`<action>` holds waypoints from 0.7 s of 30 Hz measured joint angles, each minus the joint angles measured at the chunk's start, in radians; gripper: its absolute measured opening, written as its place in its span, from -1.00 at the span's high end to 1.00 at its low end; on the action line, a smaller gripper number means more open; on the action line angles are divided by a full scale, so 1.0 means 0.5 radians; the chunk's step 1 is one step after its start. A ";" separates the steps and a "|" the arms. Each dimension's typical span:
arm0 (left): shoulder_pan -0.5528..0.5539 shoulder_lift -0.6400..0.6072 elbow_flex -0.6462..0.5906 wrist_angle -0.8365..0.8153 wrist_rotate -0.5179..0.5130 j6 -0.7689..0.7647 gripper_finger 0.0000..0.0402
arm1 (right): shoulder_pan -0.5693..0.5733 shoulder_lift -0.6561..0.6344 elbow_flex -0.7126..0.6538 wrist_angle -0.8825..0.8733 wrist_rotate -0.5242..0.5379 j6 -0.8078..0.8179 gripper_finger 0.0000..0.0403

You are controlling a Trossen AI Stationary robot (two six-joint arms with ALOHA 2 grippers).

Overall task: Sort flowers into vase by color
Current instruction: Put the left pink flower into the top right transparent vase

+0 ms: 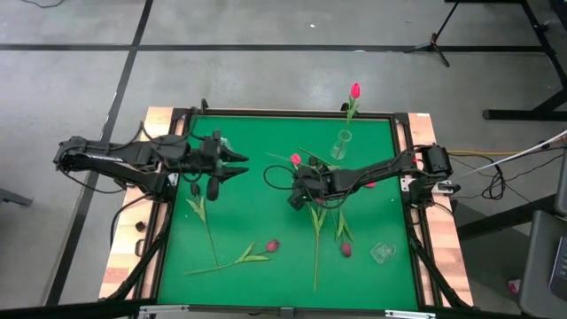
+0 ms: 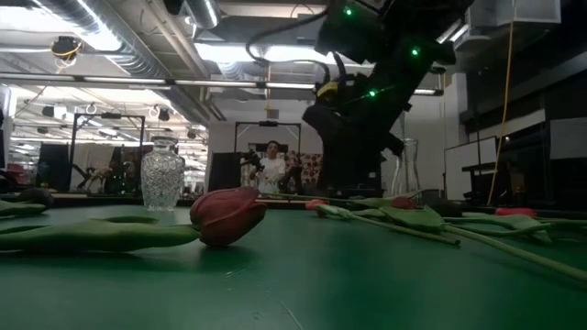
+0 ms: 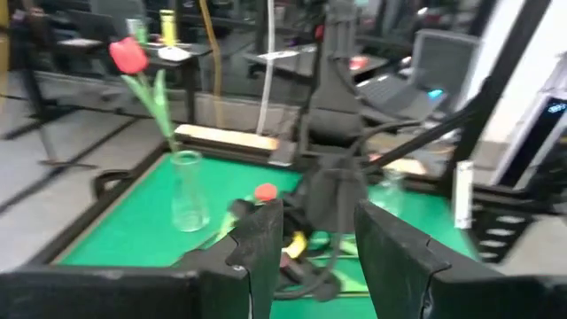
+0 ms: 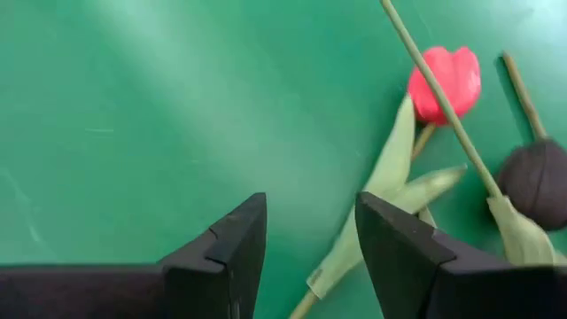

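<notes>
A bright pink-red tulip stands in a slim clear vase at the far side of the green table; both also show in the left wrist view. Other tulips lie loose on the table: a pink-red one, dark ones, maroon ones. My right gripper is open and points down at the table's middle, just above the green surface, beside a pink-red head and a dark head. My left gripper is open and empty at the left, pointing toward the right.
A cut-glass vase stands at the near right; another shows in the low view. Long stems and leaves lie below the right gripper. A black frame borders the table. A person stands far behind.
</notes>
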 joint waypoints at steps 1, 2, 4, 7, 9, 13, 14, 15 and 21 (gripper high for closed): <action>0.004 -0.035 0.000 -0.043 0.021 -0.013 0.32 | -0.010 -0.007 0.016 -0.004 -0.010 -0.038 0.13; 0.013 -0.070 0.000 -0.091 0.042 -0.019 0.32 | -0.022 -0.014 0.034 -0.003 -0.034 -0.067 0.13; 0.029 -0.146 0.000 -0.148 0.087 -0.053 0.32 | -0.059 -0.048 0.054 0.002 -0.115 -0.119 0.13; 0.059 -0.281 0.000 -0.208 0.172 -0.092 0.32 | -0.119 -0.117 0.055 -0.028 -0.183 -0.188 0.13; 0.069 -0.367 0.000 -0.236 0.224 -0.112 0.32 | -0.147 -0.177 0.039 -0.060 -0.164 -0.217 0.13; 0.071 -0.478 0.001 -0.328 0.232 -0.094 0.32 | -0.157 -0.342 -0.105 -0.060 -0.048 -0.222 0.13; 0.071 -0.492 0.001 -0.348 0.222 -0.078 0.32 | -0.156 -0.393 -0.159 -0.058 -0.045 -0.175 0.13; 0.071 -0.501 0.001 -0.367 0.217 -0.068 0.32 | -0.155 -0.459 -0.221 -0.053 -0.049 -0.125 0.13; 0.071 -0.492 0.001 -0.391 0.212 0.039 0.32 | -0.150 -0.764 -0.533 0.092 -0.111 0.128 0.13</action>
